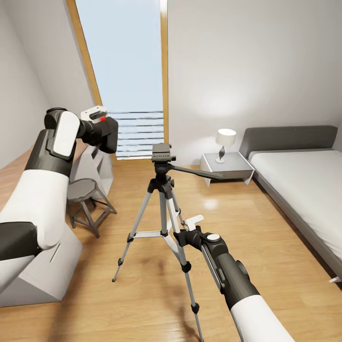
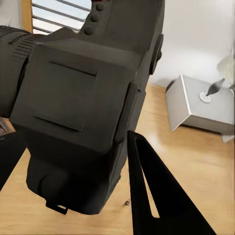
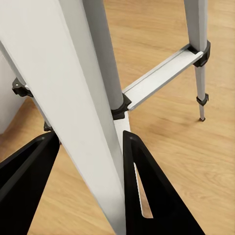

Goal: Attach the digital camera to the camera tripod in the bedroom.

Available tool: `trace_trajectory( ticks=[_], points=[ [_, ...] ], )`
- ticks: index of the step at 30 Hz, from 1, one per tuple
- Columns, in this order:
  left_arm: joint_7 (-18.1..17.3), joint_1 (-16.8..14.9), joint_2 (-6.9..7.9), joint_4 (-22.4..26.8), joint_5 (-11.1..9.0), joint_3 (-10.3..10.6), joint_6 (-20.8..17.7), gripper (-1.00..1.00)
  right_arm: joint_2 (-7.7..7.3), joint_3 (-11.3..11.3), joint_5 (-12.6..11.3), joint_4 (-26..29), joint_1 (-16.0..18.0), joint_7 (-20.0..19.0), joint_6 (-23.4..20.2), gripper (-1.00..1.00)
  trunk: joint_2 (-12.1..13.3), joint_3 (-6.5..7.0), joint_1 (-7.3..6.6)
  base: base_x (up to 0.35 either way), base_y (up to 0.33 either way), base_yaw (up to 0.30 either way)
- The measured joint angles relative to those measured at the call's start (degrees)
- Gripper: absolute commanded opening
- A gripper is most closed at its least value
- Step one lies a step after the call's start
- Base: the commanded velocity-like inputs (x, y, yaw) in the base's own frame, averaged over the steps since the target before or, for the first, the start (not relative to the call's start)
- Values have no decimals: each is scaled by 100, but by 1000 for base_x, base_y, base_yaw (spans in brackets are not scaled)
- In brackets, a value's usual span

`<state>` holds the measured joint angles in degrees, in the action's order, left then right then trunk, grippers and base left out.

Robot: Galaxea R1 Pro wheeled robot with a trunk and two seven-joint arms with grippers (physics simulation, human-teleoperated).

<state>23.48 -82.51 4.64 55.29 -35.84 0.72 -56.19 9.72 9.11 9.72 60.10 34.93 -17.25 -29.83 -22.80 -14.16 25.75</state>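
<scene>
Tripod [image 1: 164, 199] standing on the wood floor [image 1: 266, 228] in the middle of the bedroom, legs splayed, black head plate [image 1: 161, 153] facing up and bare, long handle [image 1: 197, 172] sticking out toward the bedside table [image 1: 227, 166]. Right claw [image 1: 186, 232] is pinching one silver leg [image 3: 83, 98] partway down, a black finger [image 3: 156, 196] pressing on either side, steadying the stand. Left claw [image 2: 73, 186] is gripping the camera [image 1: 100, 133], holding it up beside the window [image 1: 128, 71], above and well to the left of the head plate, red button [image 1: 102, 119] on top. Risks, as I judge them: the camera is sitting large in a narrow grip, so a quick swing toward the tripod could be twisting or slipping it loose, dropping it onto the floor or the stool [image 1: 85, 199] below. The camera's base could be arriving tilted or off-centre and missing the plate. A knock against the handle, or a pull from the right arm, could be tipping the stand.
</scene>
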Motion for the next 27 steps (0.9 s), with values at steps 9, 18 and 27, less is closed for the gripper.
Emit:
trace_trajectory(
  ticks=[9,18,27],
  points=[
    [-38,-70,-33,89,-40,0,-22,-100,0,0,0,0,0,0,0,-100,0,0,0,0,0,0],
    [-295,-295,185,340,256,213,179,-100,25,-5,-29,-41,8,55,15,-100,-4,1,-1,0,0,0],
    [-264,-124,45,41,-65,185,209,-100,22,-8,-14,-41,9,37,17,-100,-3,0,-1,0,0,0]
  ],
)
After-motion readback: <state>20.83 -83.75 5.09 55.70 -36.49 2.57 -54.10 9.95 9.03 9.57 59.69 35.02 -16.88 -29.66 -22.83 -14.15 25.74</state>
